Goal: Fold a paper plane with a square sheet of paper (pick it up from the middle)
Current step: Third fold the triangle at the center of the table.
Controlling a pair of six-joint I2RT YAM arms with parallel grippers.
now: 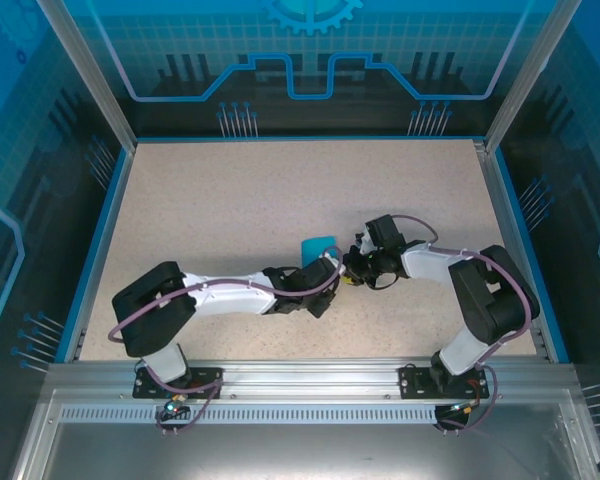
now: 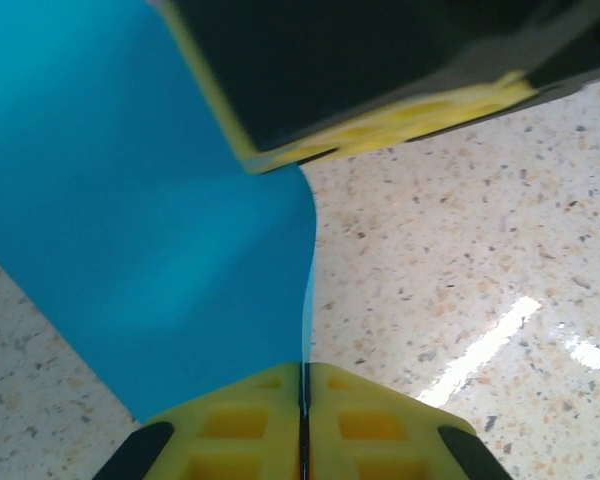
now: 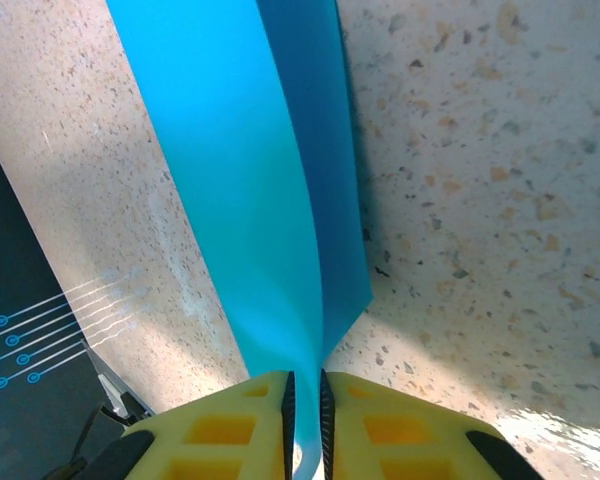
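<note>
Top external view: the square sheet of paper [image 1: 318, 247] stands up off the table [image 1: 210, 200] close to its middle, raised between two grippers that meet just at 5 o'clock of it. The left gripper [image 1: 332, 268] reaches in from 8 o'clock and the right gripper [image 1: 353, 266] from 4 o'clock. In the left wrist view the yellow pads are pressed fully together, with the sheet's edge caught in the seam at 6 o'clock and the paper bowing away toward 10 o'clock. In the right wrist view the pads stand a thin slit apart, with the paper drawn down into that slit, so it appears pinched there too, lightly. From there the sheet runs up toward 12 o'clock as two overlapping layers. Holding it at two close points off the surface probably lets the halves be brought together for a centre crease, so this looks like an early fold rather than a finished dart. The only thing acting as a container is the blue-rimmed table, which holds the arms and this sheet.
</note>
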